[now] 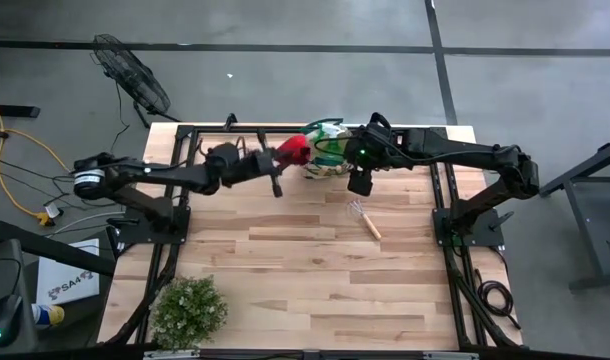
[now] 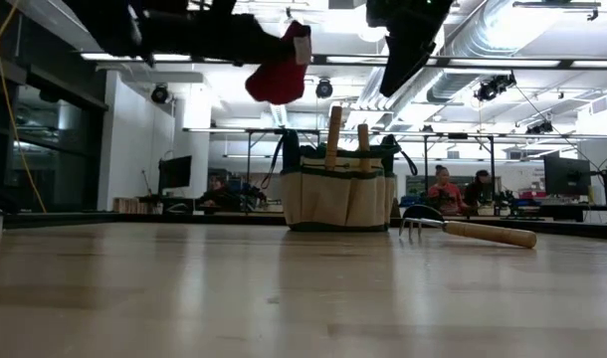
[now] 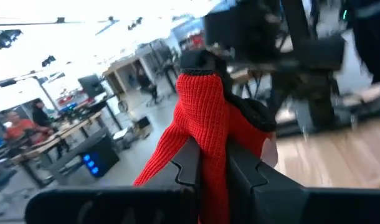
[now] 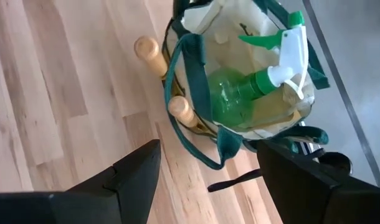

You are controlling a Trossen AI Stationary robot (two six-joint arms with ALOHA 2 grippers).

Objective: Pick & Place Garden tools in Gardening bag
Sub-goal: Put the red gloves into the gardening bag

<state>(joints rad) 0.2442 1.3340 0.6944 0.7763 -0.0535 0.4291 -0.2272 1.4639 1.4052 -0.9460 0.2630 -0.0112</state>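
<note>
My left gripper (image 1: 278, 168) is shut on a red knitted glove with black parts (image 1: 295, 150), held high above the table just left of the gardening bag (image 1: 325, 148). The beige bag with green trim stands at the table's far edge. It holds a green sprayer (image 4: 252, 87), and two wooden handles (image 4: 149, 53) stick up from its outer pockets. A wooden-handled wire rake (image 1: 363, 218) lies flat on the table nearer than the bag. My right gripper (image 4: 209, 180) hangs open above the bag's right side, with nothing between its fingers. My left gripper pinches the glove's red knit (image 3: 210, 155) between its two fingers (image 3: 185, 163). The fingers lie about level and point toward the table's right, at the bag. The glove (image 2: 281, 75) is lifted clear of the table and sticks out past the fingertips, drooping a little.
A bushy green plant (image 1: 188, 310) stands at the table's near left corner. Bare wooden tabletop (image 1: 285, 250) lies between the plant and the rake. Beyond the table, people sit at desks in the room (image 2: 445, 189).
</note>
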